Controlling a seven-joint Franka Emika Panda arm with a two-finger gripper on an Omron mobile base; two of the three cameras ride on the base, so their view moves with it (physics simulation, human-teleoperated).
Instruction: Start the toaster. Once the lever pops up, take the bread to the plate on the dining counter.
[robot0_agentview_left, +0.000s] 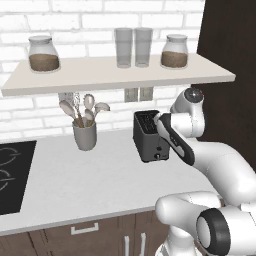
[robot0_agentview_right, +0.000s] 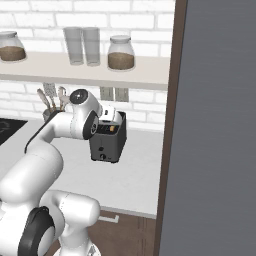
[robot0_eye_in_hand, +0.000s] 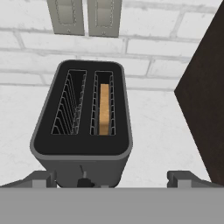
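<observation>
the tool (robot0_eye_in_hand: 111, 178) hung wide open and empty just above the toaster (robot0_eye_in_hand: 83, 127), its fingertips (robot0_eye_in_hand: 41, 178) straddling the near front end. the bread (robot0_eye_in_hand: 104, 109) stood upright in the right slot. the toaster sat on the pale surface (robot0_agentview_left: 75, 180) near the brick wall.

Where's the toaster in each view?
Left base view: toaster right of centre on the worktop, partly behind the arm.
Right base view: left of centre, upper part hidden by the arm.
Hand view: centre, seen from above, bread in its right slot.
Shared landmark: wall sockets behind it.
</observation>
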